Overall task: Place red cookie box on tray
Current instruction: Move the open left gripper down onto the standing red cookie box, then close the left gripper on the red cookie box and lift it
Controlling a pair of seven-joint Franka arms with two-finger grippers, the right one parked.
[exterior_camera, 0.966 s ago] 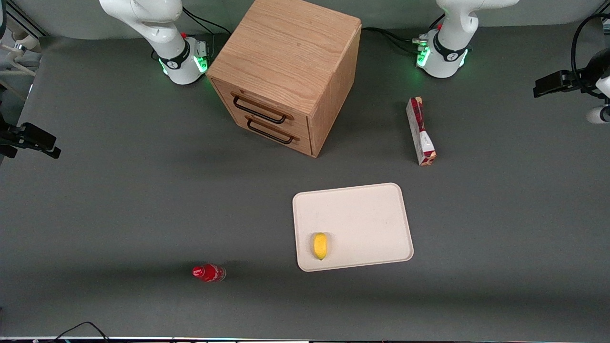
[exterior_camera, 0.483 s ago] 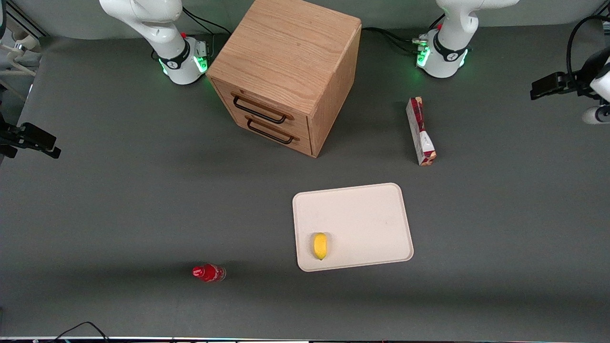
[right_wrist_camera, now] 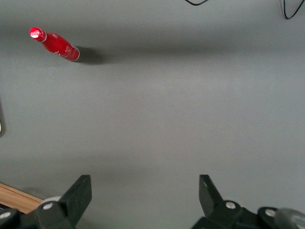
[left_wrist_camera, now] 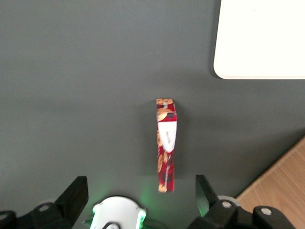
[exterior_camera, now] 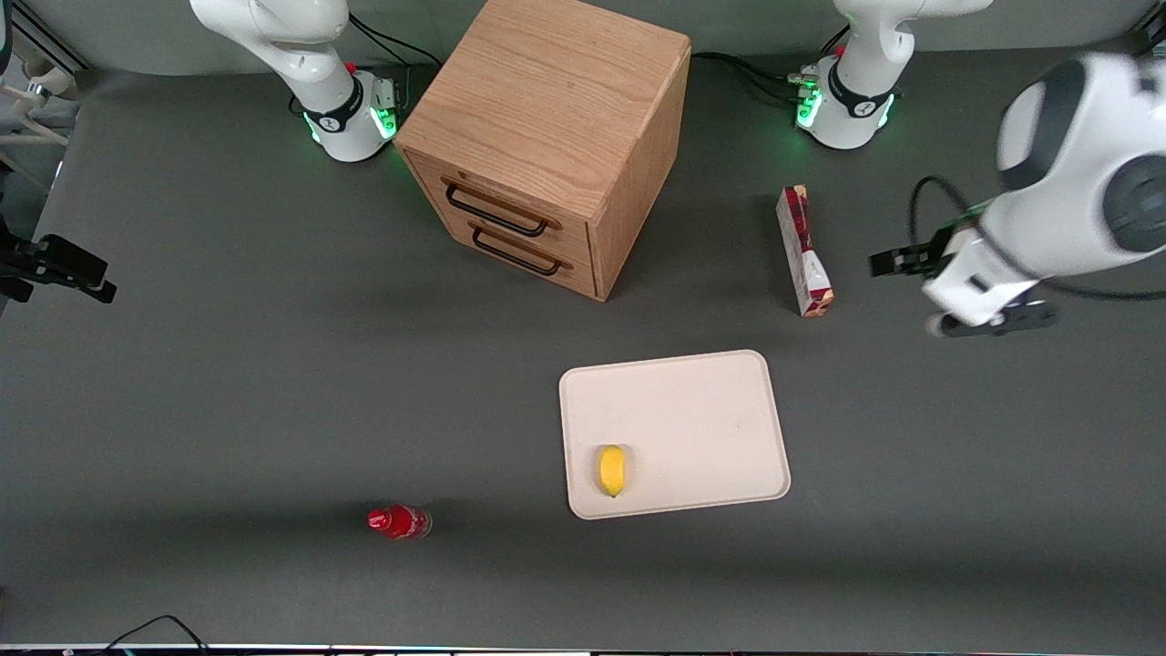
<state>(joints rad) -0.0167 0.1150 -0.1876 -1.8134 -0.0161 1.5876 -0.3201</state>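
Note:
The red cookie box [exterior_camera: 803, 251] stands on its long thin edge on the grey table, beside the wooden drawer cabinet [exterior_camera: 547, 137] and farther from the front camera than the tray [exterior_camera: 701, 410]. The cream-white tray lies flat with a yellow lemon [exterior_camera: 612, 470] on its near corner. My left gripper [exterior_camera: 993, 321] hangs above the table, apart from the box, toward the working arm's end. In the left wrist view the gripper [left_wrist_camera: 140, 200] is open, its fingers wide apart, with the box [left_wrist_camera: 166, 143] lying lengthwise ahead of them and a tray corner [left_wrist_camera: 262, 38] past it.
A small red bottle [exterior_camera: 398, 522] lies near the table's front edge, toward the parked arm's end; the right wrist view shows that bottle [right_wrist_camera: 56, 44] too. The cabinet has two closed drawers with dark handles [exterior_camera: 496, 214]. The working arm's base [exterior_camera: 847, 109] stands close to the box's end.
The left arm has swung in from the table's end toward the cookie box, now much lower and closer to it. Box, tray, lemon and bottle have not moved.

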